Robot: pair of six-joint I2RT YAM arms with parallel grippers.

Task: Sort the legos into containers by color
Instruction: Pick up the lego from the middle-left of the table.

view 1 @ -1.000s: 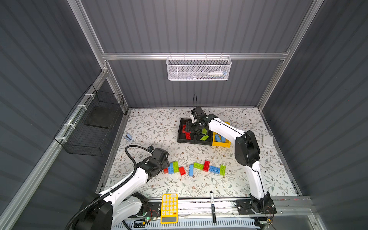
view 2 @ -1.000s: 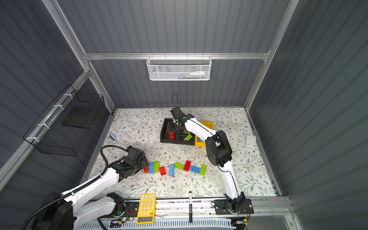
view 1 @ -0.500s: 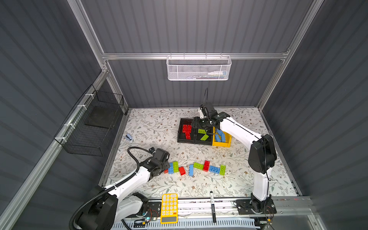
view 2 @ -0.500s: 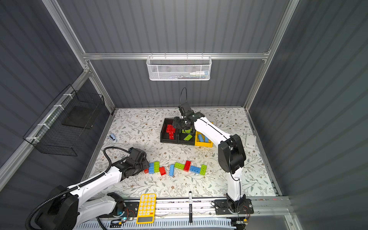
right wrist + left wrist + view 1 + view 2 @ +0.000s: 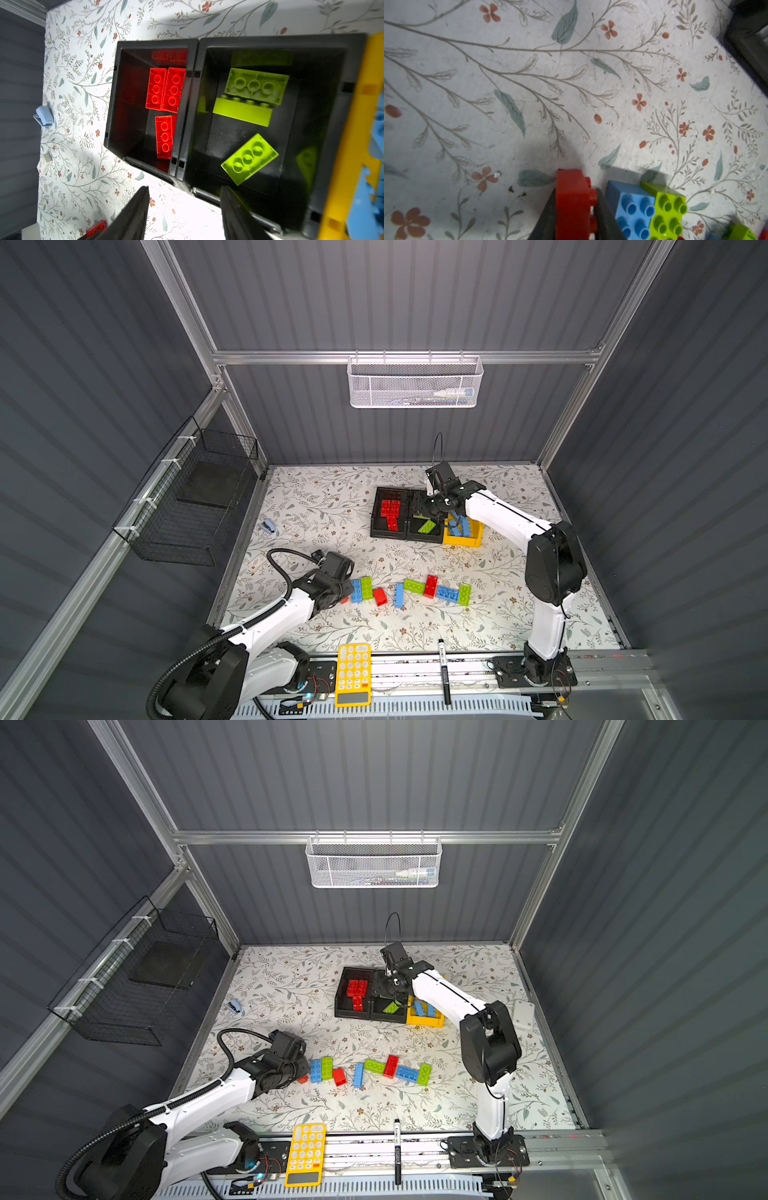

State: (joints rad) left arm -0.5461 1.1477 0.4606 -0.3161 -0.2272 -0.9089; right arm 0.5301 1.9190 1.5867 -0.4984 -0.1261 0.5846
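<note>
My left gripper [image 5: 576,194] is shut on a small red lego [image 5: 571,212] at the left end of a row of legos lying on the floral mat. Beside it in that row lie a blue lego [image 5: 356,591], a green one [image 5: 366,588] and several more red, blue and green ones. My right gripper [image 5: 184,189] hangs open and empty above the containers, over the front edge of the two black bins. One black bin [image 5: 112,104] holds red legos, the other black bin [image 5: 332,145] holds green ones, and a yellow bin [image 5: 457,541] holds blue ones.
A yellow calculator [image 5: 353,674] and a black marker [image 5: 444,672] lie at the front rail. A small pale blue stapler [image 5: 268,526] sits near the left wall, under a black wire basket [image 5: 199,506]. A white mesh basket [image 5: 415,383] hangs on the back wall.
My left gripper has closed on the small red lego. My right arm has swung to the right, from over the red bin to over the green bin.
</note>
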